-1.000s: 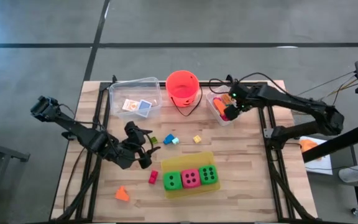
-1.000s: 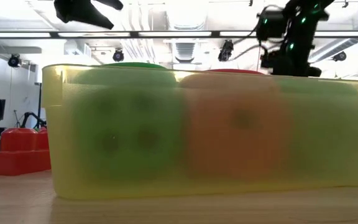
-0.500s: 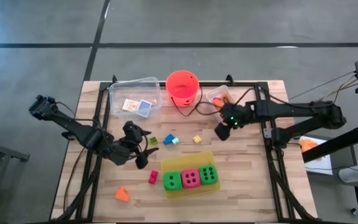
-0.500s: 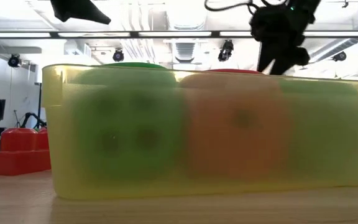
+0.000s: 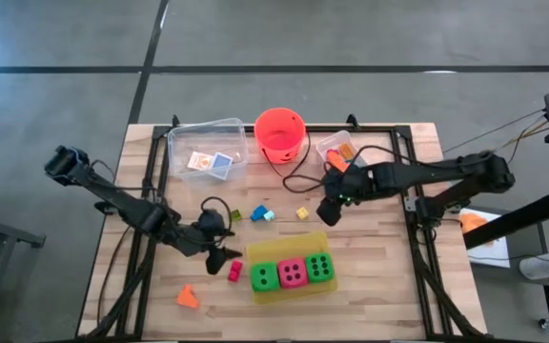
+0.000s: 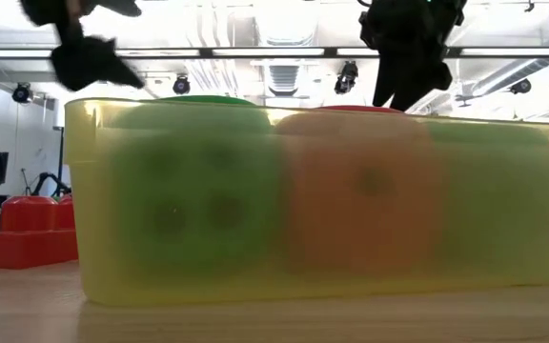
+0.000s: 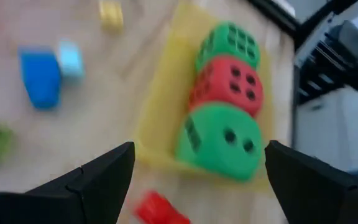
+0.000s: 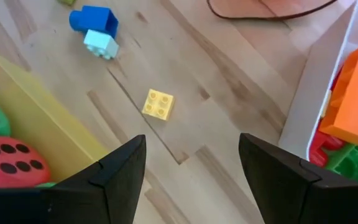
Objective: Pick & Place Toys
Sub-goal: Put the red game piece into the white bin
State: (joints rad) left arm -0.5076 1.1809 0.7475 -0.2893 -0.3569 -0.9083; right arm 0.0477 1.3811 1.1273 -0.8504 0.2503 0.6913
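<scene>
I have the table [image 5: 370,257] laid out with its containers along the far edge: a clear bin [image 5: 208,148] holding two small cards [image 5: 208,163], an orange-red bucket [image 5: 280,133] at the middle, and a second clear bin [image 5: 334,148] of bricks to the right, so I judge these the sorting places. Near the middle sits the yellow tray [image 5: 289,291], three dice [image 5: 293,272] packed in a row inside it, green, pink, green, which keeps them from rolling.

My left gripper [image 5: 225,255] hangs just left of the tray, fingers spread and empty, right by the red brick [image 5: 234,271]; I take that as its target. My right gripper [image 5: 329,211] hovers right of the yellow brick [image 8: 158,103], fingers apart and holding nothing, likely lining up on it.

Loose on the boards: an orange piece [image 5: 188,296] near the front left, a blue brick [image 5: 260,213] with a pale one touching it, and a small green brick [image 5: 236,215].
</scene>
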